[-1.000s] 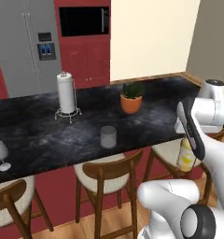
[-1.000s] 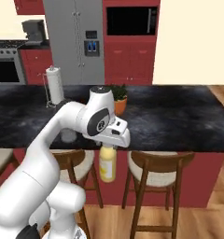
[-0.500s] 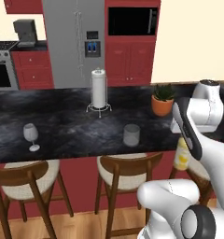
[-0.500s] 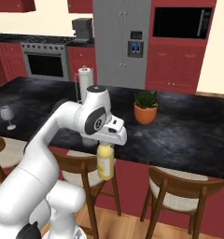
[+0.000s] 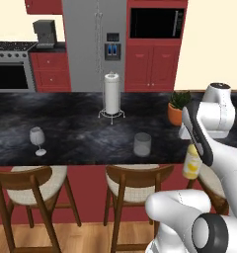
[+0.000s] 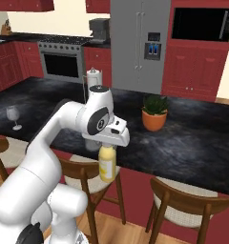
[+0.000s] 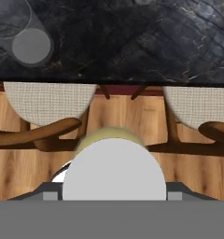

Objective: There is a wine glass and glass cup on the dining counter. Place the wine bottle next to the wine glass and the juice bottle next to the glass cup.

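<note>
The dining counter (image 5: pixel 81 133) is stretching across the middle of the left base view. At right centre, the gripper (image 5: pixel 193 146) is pinching the juice bottle (image 5: pixel 191 163), hanging just off the counter's front edge above the stools (image 5: pixel 135 180). The glass cup (image 5: pixel 142 144) is standing mid-frame, the wine glass (image 5: pixel 37 140) at left.

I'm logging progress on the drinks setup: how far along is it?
Nothing is placed yet. The gripper holds the juice bottle by its top, hanging in front of the dining counter, above the stools. It must still go beside the glass cup. No bottle stands beside the wine glass.
</note>
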